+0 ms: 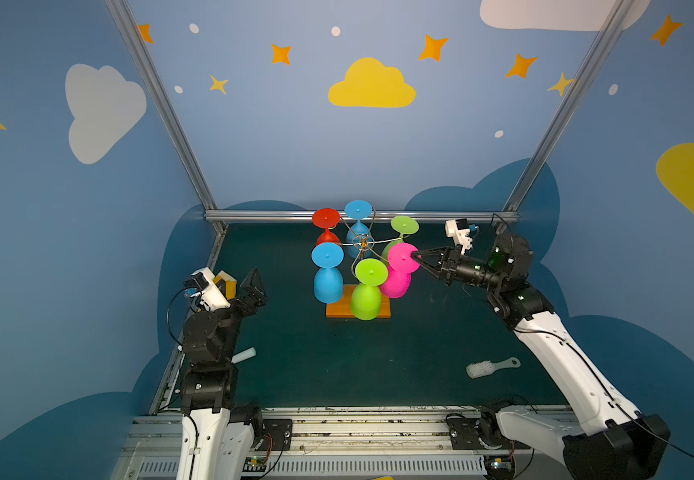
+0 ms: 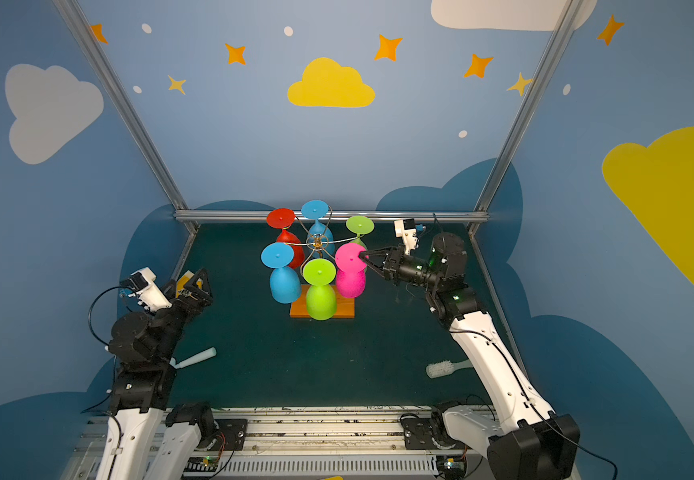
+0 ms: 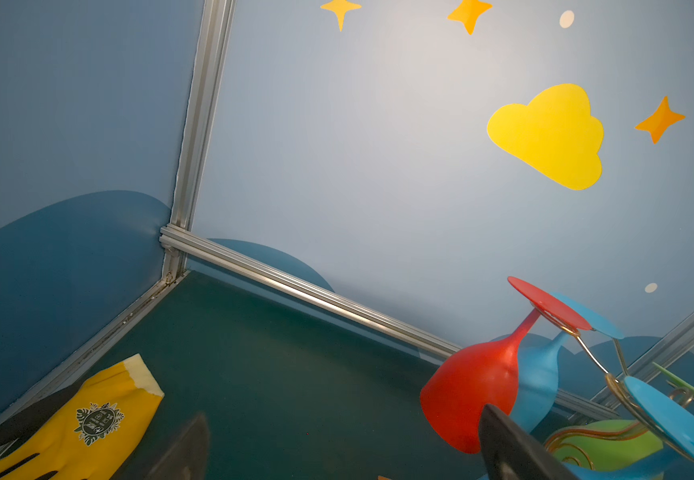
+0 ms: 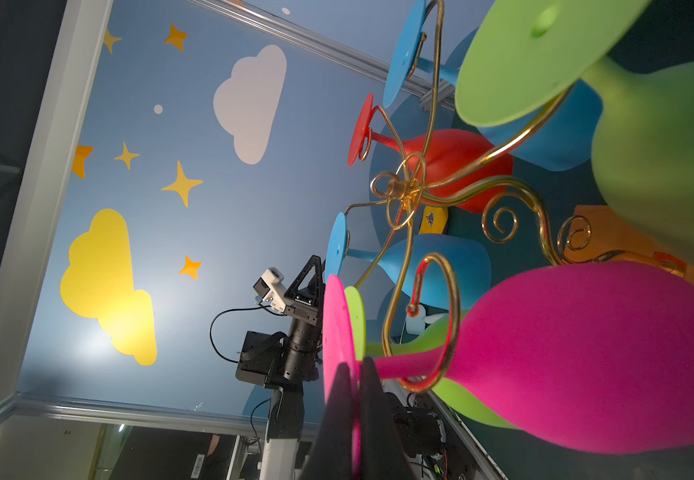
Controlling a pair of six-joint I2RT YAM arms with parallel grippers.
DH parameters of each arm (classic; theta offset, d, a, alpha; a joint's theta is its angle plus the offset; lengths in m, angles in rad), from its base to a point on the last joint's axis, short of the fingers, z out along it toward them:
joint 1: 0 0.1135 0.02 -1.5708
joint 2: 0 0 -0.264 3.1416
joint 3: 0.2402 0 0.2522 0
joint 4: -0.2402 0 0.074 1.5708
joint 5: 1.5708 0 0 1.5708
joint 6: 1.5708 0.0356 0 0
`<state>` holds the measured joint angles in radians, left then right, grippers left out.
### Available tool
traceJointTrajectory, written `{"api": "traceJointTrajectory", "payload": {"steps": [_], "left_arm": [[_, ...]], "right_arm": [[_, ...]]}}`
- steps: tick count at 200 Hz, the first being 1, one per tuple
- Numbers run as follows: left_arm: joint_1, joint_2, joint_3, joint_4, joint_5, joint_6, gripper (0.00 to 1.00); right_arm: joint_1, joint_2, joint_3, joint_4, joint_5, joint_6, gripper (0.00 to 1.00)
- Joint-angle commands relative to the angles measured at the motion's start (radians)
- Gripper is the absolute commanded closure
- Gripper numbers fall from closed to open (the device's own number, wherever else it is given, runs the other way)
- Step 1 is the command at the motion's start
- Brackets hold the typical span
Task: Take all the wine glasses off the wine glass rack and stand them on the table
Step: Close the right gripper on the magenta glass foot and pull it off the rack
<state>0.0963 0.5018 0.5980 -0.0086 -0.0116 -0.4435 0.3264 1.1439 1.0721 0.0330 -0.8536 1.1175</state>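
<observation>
One likely move: draw pink wine glass [image 1: 397, 276], hanging stem-vertical, toward right edge of surface [image 1: 337, 357] with right end effector [image 1: 416, 255] clenched on its foot; leave released left end effector [image 1: 258, 291] idle.

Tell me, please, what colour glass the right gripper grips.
Pink; the glass shows best in right wrist view.
</observation>
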Motion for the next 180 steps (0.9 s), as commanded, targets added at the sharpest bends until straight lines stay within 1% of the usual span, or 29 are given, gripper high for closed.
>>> {"api": "traceJointTrajectory", "payload": {"steps": [1, 51, 180], "left_arm": [[0.004, -0.009, -0.009, 0.009, -0.005, -0.004, 0.01], [0.003, -0.014, -0.011, 0.009, -0.007, -0.005, 0.01], [0.004, -0.019, -0.012, 0.009, -0.013, -0.004, 0.01]], "right_arm": [[0.021, 0.017, 0.016, 0.019, -0.012, -0.009, 1.0], [0.044, 0.057, 0.046, 0.042, 0.002, -0.007, 1.0], [0.049, 0.148, 0.142, 0.082, 0.055, -0.005, 1.0]]}}
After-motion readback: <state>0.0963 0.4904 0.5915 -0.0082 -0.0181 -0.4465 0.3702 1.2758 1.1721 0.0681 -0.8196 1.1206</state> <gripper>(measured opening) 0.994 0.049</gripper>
